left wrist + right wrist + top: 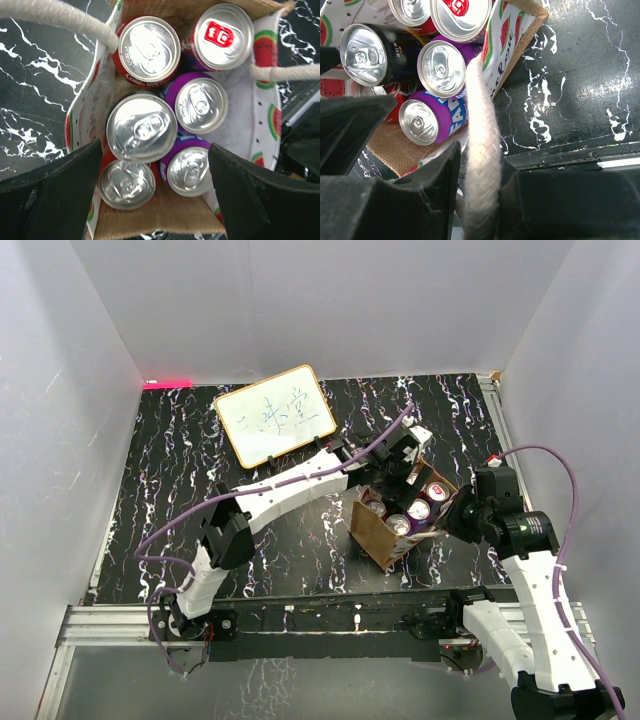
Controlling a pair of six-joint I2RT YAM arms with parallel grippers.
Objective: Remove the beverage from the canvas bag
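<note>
The canvas bag (374,536) stands open right of the table's middle, with several beverage cans inside it. In the left wrist view I look straight down into the bag (155,216): a red cola can (149,47), a red-tabbed can (223,36), purple cans (201,105) and silver-topped cans (141,127). My left gripper (155,200) hangs open over the cans, touching none; from above it (408,462) sits over the bag's far side. My right gripper (481,197) is shut on the bag's white cord handle (481,135), at the bag's right side (462,510). A purple can (441,68) and a black can (365,54) show there.
A small whiteboard (275,415) with blue writing lies at the back left of the black marbled table. A metal rail (300,625) runs along the near edge. White walls close in the back and both sides.
</note>
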